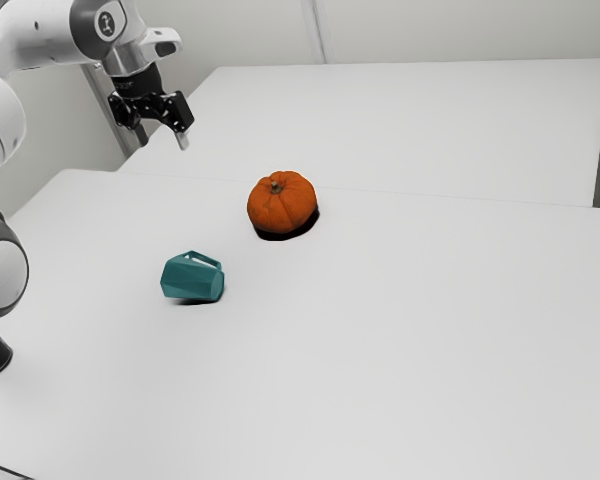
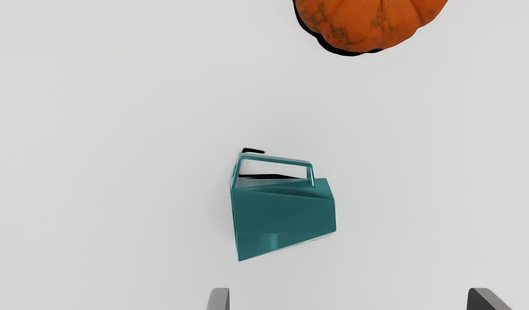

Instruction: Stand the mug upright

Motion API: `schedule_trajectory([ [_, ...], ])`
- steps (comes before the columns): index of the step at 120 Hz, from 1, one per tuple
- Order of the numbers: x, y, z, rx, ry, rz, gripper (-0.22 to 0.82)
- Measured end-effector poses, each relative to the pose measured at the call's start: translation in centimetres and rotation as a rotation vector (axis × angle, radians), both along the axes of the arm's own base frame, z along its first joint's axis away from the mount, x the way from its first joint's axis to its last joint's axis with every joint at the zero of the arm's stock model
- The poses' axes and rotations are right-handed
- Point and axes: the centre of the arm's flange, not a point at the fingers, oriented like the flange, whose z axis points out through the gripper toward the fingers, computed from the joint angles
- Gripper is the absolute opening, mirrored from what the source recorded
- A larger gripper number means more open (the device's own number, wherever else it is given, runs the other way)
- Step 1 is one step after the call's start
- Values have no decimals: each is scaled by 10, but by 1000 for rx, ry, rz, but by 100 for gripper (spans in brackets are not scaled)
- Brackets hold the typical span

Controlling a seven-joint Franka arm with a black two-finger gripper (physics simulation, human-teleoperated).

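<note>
High over the table at the exterior view's upper left, my gripper (image 1: 164,140) is held well above and away from the mug. The teal faceted mug (image 1: 192,278) lies on its side on the white table, its handle on the side toward the pumpkin. In the wrist view the mug (image 2: 284,215) lies beyond the fingertips, untouched. My gripper (image 2: 348,297) is open there, fingers wide apart with nothing between them.
An orange pumpkin (image 1: 282,204) rests on the white table (image 1: 400,340), a short way from the mug, toward the exterior view's upper right. Its lower part also appears in the wrist view, as a pumpkin (image 2: 372,23) beyond the mug's handle.
</note>
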Motion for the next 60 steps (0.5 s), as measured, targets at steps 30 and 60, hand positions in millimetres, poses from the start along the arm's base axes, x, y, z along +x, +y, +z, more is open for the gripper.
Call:
schedule_trajectory([
  [30, -10, 8, -2, -6, 38, 3, 60],
  [60, -48, 30, -54, -70, 118, 26, 60],
])
